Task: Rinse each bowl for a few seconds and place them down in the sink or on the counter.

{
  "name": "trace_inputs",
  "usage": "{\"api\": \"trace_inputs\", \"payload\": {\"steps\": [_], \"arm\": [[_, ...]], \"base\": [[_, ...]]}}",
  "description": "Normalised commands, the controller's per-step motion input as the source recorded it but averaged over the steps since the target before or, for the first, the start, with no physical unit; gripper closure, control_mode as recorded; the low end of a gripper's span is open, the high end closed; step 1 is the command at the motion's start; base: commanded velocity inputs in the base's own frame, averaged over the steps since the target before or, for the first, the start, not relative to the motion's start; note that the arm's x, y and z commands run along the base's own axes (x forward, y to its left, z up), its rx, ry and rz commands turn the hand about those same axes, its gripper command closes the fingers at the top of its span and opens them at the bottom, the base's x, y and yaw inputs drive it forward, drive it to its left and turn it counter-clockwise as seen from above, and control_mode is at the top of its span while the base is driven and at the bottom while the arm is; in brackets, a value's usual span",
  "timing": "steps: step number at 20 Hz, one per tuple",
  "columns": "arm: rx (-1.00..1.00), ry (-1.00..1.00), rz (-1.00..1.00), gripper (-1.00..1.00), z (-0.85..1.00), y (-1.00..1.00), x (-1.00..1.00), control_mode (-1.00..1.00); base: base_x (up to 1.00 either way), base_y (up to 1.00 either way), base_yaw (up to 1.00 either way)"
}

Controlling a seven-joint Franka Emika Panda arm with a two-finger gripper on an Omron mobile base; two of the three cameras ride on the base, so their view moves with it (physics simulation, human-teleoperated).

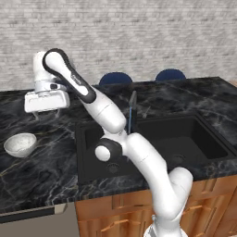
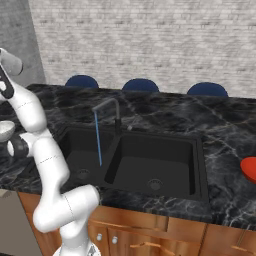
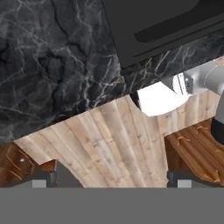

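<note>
Black marble runs under me, the counter (image 1: 51, 171) gleaming with pale veins, and my gripper (image 1: 47, 111) hangs above its left stretch with jaws spread wide and nothing between them. The white bowl (image 1: 20, 144) sits upright on the counter about halfway back, well left of the sink (image 1: 152, 139), and my fingers are above and a little behind it, not over it. Water is already running: a thin blue stream drops from the faucet (image 2: 107, 107) into the left basin. Here's my worry. If I come straight down from here I'd land behind the bowl or clip its far rim, and that could tip it or skid it toward the front edge and off. A smooth round rim also looks easy to pinch badly; one finger needs to go inside, one outside, or it may squirt free. Carrying it right, my own elbow sits low over the sink's front rim, so a careless swing could knock the faucet.
</note>
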Motion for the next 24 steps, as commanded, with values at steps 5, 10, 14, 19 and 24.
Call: {"api": "trace_inputs", "payload": {"steps": [5,10,14,19,24], "arm": [[-0.03,0.22,0.0,-1.0,0.58,-0.37,-0.61,-1.0],[-0.28,0.23,0.0,-1.0,0.08,-0.54,-0.52,-1.0],[-0.41,0.27,0.0,-1.0,0.0,-0.45,-0.41,-1.0],[-0.38,0.23,0.0,-1.0,-0.03,-0.47,-0.43,-1.0],[-0.22,0.07,0.0,-1.0,0.0,-0.28,-0.48,-1.0]], "base": [[0.0,0.0,0.0],[0.0,0.0,0.0],[0.0,0.0,0.0],[0.0,0.0,0.0],[0.0,0.0,0.0]]}}
